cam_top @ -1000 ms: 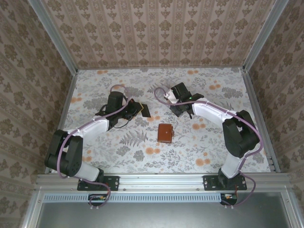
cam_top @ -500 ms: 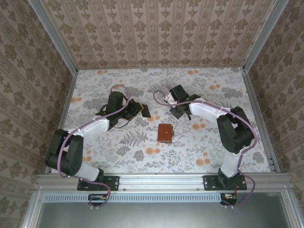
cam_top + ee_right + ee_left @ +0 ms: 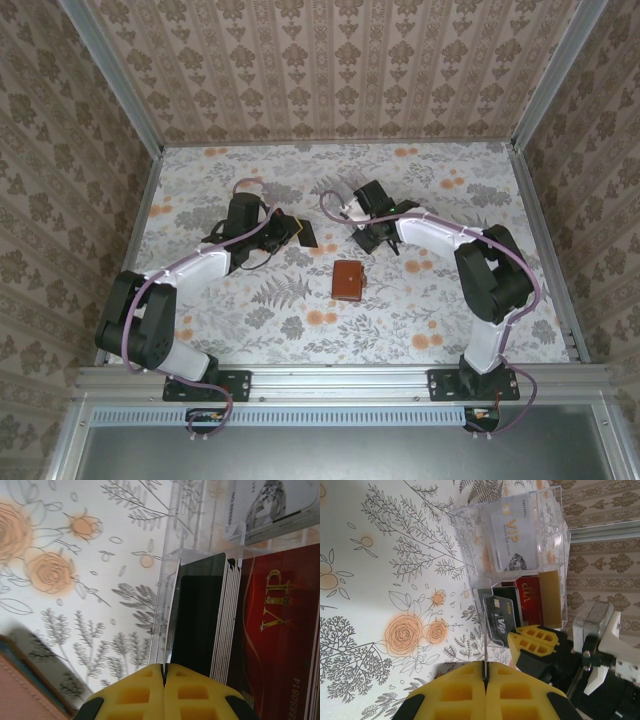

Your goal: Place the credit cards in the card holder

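Note:
The brown card holder point(image 3: 348, 281) lies closed on the flowered table, and its edge point(image 3: 20, 690) shows in the right wrist view. My left gripper point(image 3: 290, 228) point(image 3: 484, 666) is shut on a thin dark credit card point(image 3: 306, 233), seen edge-on point(image 3: 483, 630) in its wrist view. My right gripper point(image 3: 372, 240) point(image 3: 163, 667) is shut on the edge of a dark grey card point(image 3: 197, 615) point(image 3: 501, 620) that stands in a clear box point(image 3: 555, 555). Beside it in the box stand red VIP cards point(image 3: 280, 630) point(image 3: 530, 597). One of the right gripper's yellow fingers point(image 3: 536, 642) sits beside the grey card.
White VIP cards point(image 3: 512, 535) point(image 3: 270, 505) fill the box's other compartment. Wallpapered walls point(image 3: 330, 70) close the table on three sides, and a metal rail point(image 3: 340, 380) runs along the near edge. Open tablecloth point(image 3: 300, 320) lies in front of the card holder.
The right arm has shifted a little to the left, bringing its gripper closer to the box. The left arm and its card have not moved.

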Available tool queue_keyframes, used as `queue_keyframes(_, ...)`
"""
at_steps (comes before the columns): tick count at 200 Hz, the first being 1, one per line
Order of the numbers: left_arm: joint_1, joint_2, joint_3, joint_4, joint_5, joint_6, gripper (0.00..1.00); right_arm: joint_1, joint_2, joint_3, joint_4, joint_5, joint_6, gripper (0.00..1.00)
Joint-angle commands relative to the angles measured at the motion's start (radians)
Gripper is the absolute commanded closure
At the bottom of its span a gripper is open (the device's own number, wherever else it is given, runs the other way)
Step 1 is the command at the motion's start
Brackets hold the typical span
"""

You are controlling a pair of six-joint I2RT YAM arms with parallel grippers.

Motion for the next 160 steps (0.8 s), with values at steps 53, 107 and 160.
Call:
queue_keyframes(53,0.001,0.001,0.015,0.019,0.018,-0.008,1.0,0.072,0.015,0.077,-0.059,0.027,0.173,0.93)
queue_keyframes(107,0.001,-0.003,0.011,0.024,0.019,-0.01,1.0,0.072,0.018,0.074,-0.07,0.048,0.191,0.91)
queue_keyframes(160,-0.001,-0.005,0.011,0.027,0.026,-0.009,1.0,0.072,0.037,0.078,-0.067,0.047,0.223,0.87)
